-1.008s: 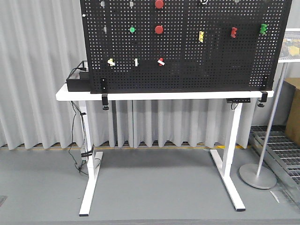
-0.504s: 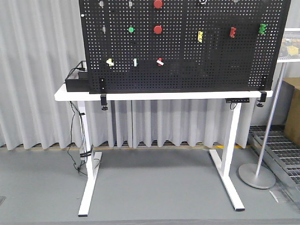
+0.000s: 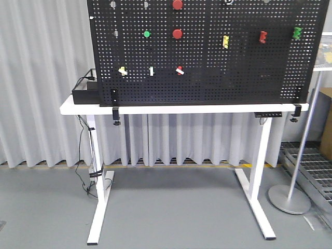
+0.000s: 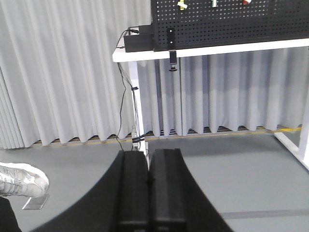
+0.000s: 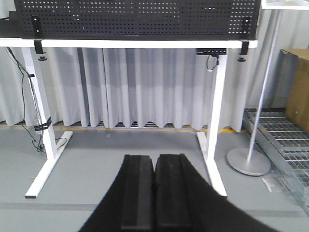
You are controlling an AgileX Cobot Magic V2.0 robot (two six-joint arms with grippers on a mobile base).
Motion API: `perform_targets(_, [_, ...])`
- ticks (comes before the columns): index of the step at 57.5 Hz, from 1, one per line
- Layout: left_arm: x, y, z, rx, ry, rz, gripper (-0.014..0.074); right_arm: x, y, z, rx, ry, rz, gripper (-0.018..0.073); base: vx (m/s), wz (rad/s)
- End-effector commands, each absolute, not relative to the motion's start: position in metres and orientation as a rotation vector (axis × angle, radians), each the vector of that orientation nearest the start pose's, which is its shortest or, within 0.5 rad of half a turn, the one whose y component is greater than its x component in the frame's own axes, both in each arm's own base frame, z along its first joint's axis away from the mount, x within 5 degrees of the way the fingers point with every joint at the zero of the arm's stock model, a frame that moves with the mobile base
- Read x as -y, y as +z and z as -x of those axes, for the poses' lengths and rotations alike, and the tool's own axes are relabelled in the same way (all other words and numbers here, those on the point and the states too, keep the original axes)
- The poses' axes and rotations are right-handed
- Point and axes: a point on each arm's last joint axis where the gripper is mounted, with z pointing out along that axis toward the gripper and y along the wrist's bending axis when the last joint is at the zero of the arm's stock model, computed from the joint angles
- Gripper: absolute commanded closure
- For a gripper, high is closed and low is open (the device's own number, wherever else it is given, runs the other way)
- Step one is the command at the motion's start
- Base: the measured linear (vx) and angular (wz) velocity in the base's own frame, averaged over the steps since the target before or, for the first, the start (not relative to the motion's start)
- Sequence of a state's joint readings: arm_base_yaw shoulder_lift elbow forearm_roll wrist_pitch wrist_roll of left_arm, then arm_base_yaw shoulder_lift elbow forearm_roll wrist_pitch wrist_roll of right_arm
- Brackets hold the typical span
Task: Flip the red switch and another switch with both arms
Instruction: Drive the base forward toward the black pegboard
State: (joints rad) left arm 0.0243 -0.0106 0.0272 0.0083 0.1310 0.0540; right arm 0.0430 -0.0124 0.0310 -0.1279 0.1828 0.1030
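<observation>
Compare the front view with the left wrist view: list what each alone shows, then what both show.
Front view only: two round red buttons, a green button and a floor stand. Left wrist only: the shut left hand and a sneaker. Both: the white table, the black box on its end and the pegboard.

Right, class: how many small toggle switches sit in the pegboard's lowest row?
3, left to right: yellow-based switch, white switch, red switch. Others may lie outside the frame.
</observation>
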Motion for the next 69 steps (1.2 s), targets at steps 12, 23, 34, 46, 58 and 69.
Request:
perform_targets(12, [-0.0015, 0.1945, -0.0561, -1.555, 0.056, -0.014, 0.0594, -0.0012, 0.1933, -0.0562, -1.595, -0.009, 0.057, 0.0566, 0.15, 0.12])
perform_targets(23, [-0.0015, 0.1945, -0.0561, -1.555, 0.056, -0.014, 0.0594, -0.0012, 0.1932, -0.0562, -1.596, -0.009, 0.057, 0.0566, 0.15, 0.08])
perform_targets(34, [-0.0015, 0.1945, -0.0561, -1.555, 0.056, -0.014, 0.0594, -0.0012, 0.1932, -0.0562, -1.596, -0.009, 0.057, 0.0566, 0.13, -0.06])
perform_targets(46, [-0.0015, 0.1945, -0.0561, -1.555, 0.056, -0.014, 0.0594, -0.0012, 0.1932, -0.0562, -1.596, -0.009, 0.057, 0.0566, 0.17, -0.14])
perform_targets(58, [-0.0015, 0.1945, -0.0561, -1.555, 0.056, -0.014, 0.0594, -0.0012, 0.1932, -0.0562, -1.596, -0.009, 0.057, 0.0566, 0.23, -0.07])
perform_targets(69, [-0.0015, 0.1945, -0.0561, -1.555, 0.056, -0.014, 0.0594, -0.0012, 0.1932, -0.0562, -1.596, -0.009, 0.057, 0.0566, 0.28, -0.04])
